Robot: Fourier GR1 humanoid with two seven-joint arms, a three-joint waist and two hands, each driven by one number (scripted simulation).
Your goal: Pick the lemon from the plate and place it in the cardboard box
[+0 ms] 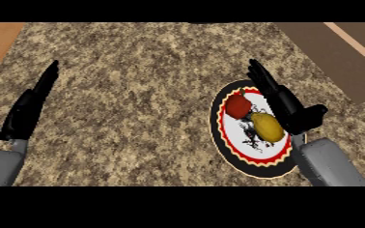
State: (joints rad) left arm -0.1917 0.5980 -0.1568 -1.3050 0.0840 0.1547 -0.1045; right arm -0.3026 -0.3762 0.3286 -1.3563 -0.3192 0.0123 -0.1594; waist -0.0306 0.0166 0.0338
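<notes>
Lemon (267, 126): yellow, smooth, oval, long axis 11 to 5 o'clock. Lies on white centre of plate (257, 167), at 4 o'clock of red vegetable (239, 106). My right hand (291, 108) over plate's 3 o'clock rim, just beside lemon, fingers (264, 77) straight, gripping nothing. Left hand (27, 110) rests at bench (143, 77) 9 o'clock edge, fingers straight.

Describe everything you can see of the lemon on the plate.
The lemon is a plain yellow, smooth-looking oval lying on its side, its long axis running from upper left to lower right. It rests on the white, patterned centre of the plate, towards the right half. A red item sits just up-left of it. The right hand, fingers straight, overlaps the lemon's right edge. Whether it touches the lemon cannot be told.
</notes>
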